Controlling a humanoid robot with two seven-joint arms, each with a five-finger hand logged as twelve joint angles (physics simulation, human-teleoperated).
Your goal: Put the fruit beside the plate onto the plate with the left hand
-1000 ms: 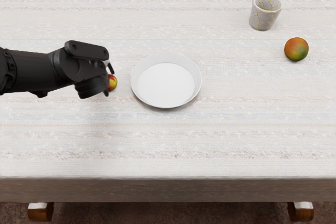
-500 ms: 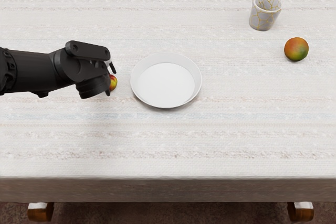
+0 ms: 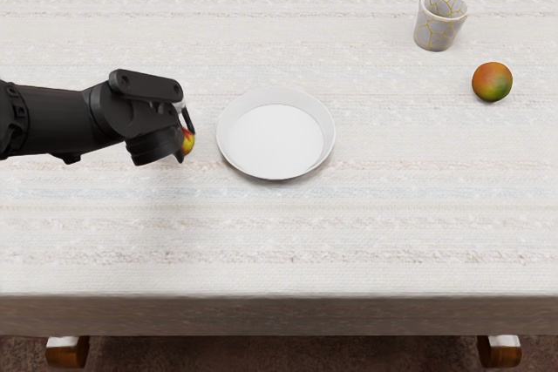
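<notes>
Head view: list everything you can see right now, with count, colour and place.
plate: 1, white, centre of the table
small fruit: 1, red and yellow, just left of the plate, mostly hidden by the hand
large fruit: 1, orange, green and red, far right
cup: 1, pale with yellow crackle lines, back right
table: 1, off-white top
left hand: 1, black, at the small fruit, arm from the left edge
</notes>
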